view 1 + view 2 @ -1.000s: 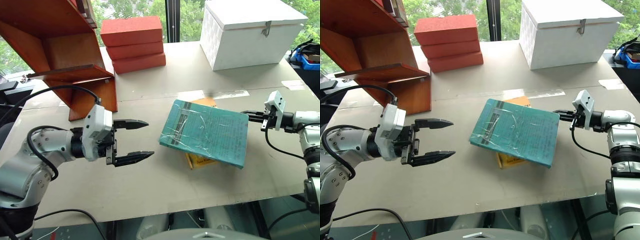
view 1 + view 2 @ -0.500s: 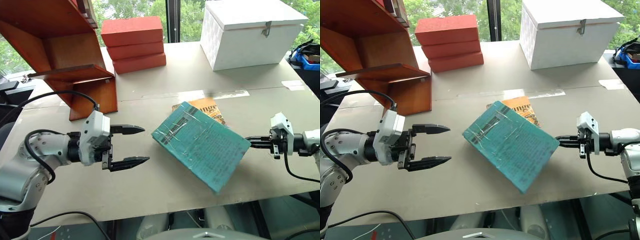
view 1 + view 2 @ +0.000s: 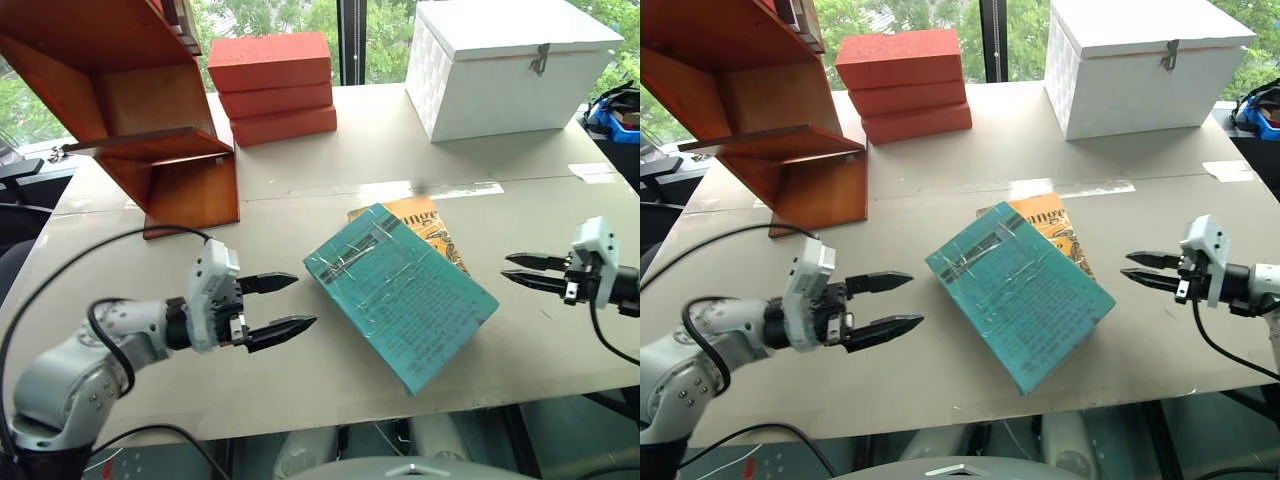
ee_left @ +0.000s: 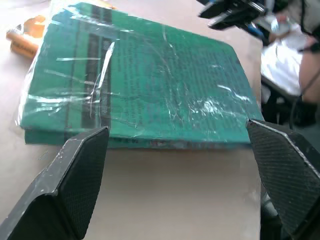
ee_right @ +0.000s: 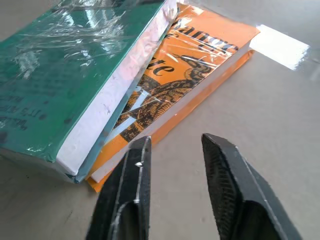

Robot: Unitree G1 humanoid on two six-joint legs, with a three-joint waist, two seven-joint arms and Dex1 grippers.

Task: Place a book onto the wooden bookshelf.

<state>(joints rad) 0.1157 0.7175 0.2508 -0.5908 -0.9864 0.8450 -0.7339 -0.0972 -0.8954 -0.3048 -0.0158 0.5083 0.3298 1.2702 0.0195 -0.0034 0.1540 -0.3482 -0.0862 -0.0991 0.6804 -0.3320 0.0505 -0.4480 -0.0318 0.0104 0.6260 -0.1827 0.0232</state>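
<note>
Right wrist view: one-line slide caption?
Open right gripper faces the teal book lying on an orange book on the table, touching neither.

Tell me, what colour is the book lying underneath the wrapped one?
Orange with black lettering, clearest in the right wrist view.

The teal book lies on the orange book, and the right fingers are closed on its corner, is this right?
Not quite. The teal book does lie on the orange book, but the right gripper holds nothing: its fingers are apart and clear of the book, as the right wrist view shows.
</note>
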